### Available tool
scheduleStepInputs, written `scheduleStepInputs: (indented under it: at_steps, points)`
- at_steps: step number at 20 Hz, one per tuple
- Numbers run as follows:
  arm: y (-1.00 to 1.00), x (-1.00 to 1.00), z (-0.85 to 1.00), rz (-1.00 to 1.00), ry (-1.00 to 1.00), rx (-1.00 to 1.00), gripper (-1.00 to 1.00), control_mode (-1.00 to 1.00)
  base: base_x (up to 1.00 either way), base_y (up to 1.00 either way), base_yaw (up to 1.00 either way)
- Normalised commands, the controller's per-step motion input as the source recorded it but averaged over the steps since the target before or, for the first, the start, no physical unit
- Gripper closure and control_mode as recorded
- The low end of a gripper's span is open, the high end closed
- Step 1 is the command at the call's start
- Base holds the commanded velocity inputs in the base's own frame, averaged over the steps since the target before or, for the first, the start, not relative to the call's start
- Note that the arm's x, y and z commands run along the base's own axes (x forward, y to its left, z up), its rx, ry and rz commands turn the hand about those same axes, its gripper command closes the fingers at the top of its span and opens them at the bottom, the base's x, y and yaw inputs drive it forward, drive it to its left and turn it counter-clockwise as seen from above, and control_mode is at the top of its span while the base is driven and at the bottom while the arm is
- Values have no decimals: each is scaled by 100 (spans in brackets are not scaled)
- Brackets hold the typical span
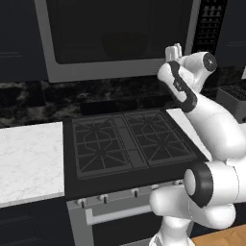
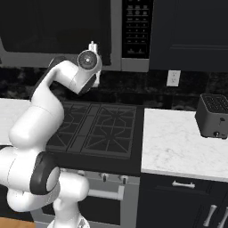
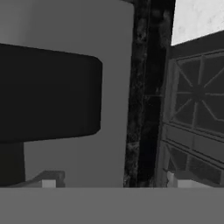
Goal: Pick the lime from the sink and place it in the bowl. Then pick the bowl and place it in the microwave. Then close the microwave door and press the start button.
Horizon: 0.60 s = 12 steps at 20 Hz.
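The microwave (image 1: pixel 120 72) hangs over the range with its door (image 2: pixel 58 26) shut against the body; the dark glass window fills most of it. The black keypad panel (image 2: pixel 136 26) sits at its right. My gripper (image 1: pixel 174 52) is raised at the door's lower right corner, close to the grey frame, also visible in the right base view (image 2: pixel 92 45). In the hand view the grey door frame (image 3: pixel 113 87) and dark glass (image 3: pixel 43 92) lie straight ahead, and my gripper (image 3: pixel 113 181) is open with nothing between its tips. The lime, bowl and sink are out of view.
A black gas cooktop (image 1: pixel 125 141) lies under the arm. White marble counters flank it on the left (image 1: pixel 29 158) and on the right (image 2: pixel 178 138). A dark toaster (image 2: pixel 213 116) stands on the right counter below a wall outlet (image 2: pixel 173 78).
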Motion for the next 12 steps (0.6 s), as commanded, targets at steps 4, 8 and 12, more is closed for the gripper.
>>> scheduleStepInputs:
  at_steps: [4,8,12]
  points:
    - [-3,74,0,36,-4,0,-100,-100,0,0,0]
    - [0,53,-2,27,-10,0,-100,-100,0,0,0]
    - [0,-83,0,17,-19,0,-100,-100,0,0,0]
